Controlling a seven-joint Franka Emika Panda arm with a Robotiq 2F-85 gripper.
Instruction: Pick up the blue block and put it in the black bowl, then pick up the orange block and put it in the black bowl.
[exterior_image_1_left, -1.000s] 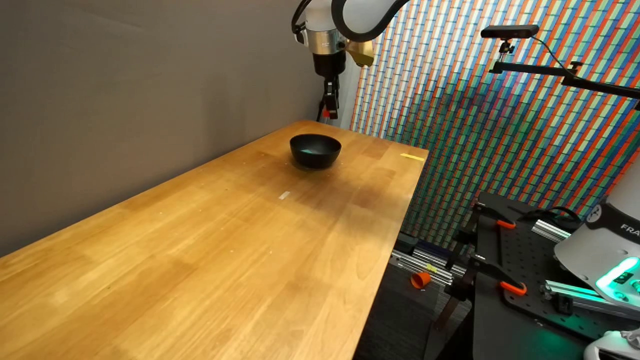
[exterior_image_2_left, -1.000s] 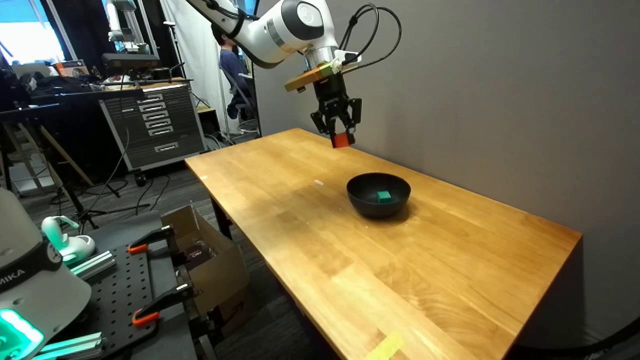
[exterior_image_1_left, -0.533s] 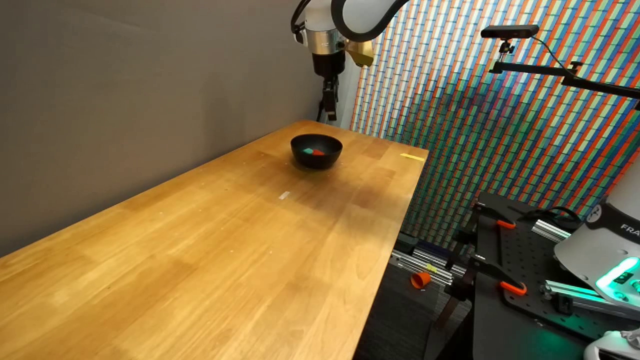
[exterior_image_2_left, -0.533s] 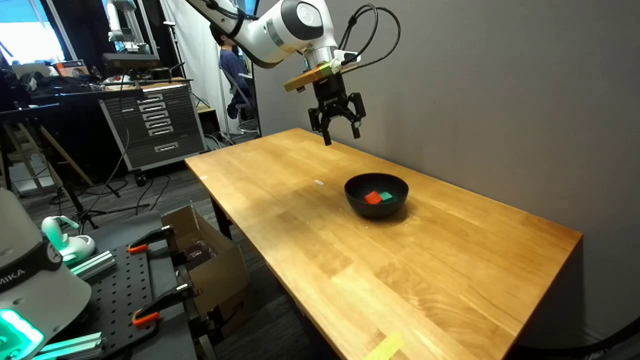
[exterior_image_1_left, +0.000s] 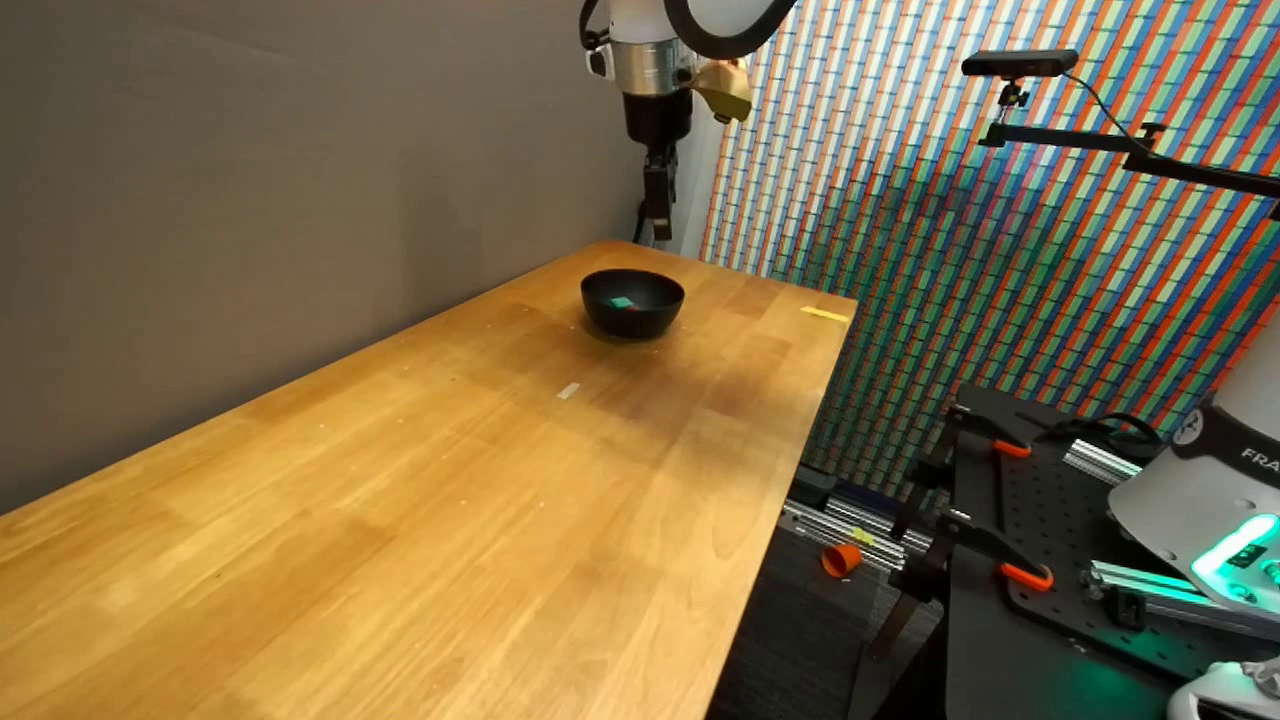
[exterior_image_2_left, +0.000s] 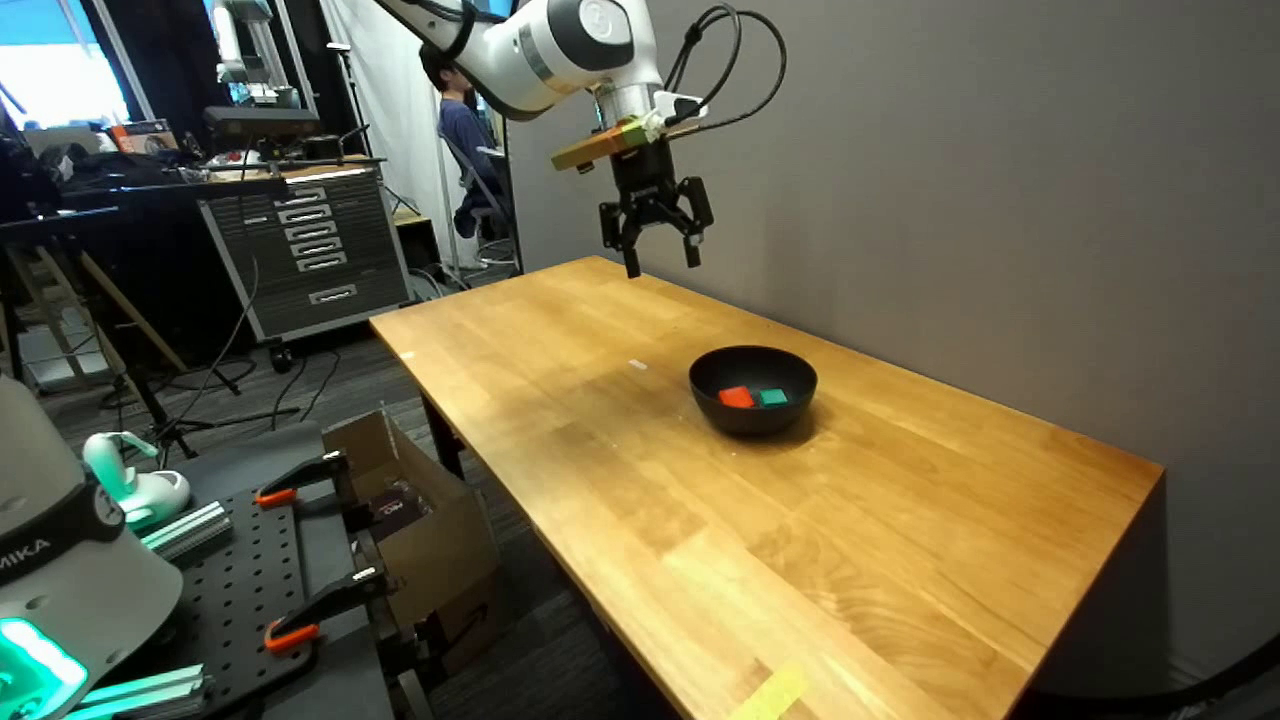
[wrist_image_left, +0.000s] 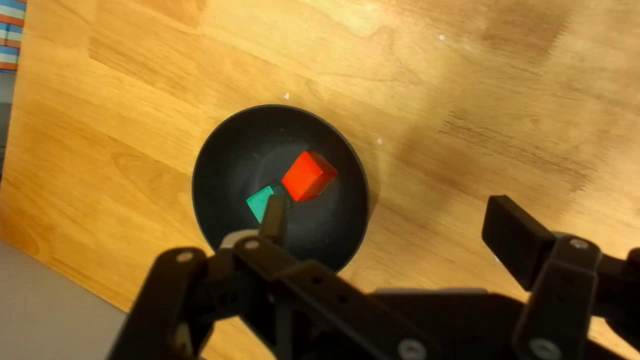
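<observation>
The blue block (exterior_image_2_left: 773, 397) lay beside the orange block (exterior_image_2_left: 736, 397) in the black bowl (exterior_image_2_left: 750, 421) — above the desk (exterior_image_2_left: 850, 520) hung the hand (exterior_image_2_left: 662, 265), spread wide.

There is room to pass between the gripper (exterior_image_2_left: 662, 265) and the table (exterior_image_2_left: 900, 540) below; the bowl (exterior_image_2_left: 750, 422) stands in the way on top, and a wall (exterior_image_2_left: 950, 200) blocks one long side.
</observation>
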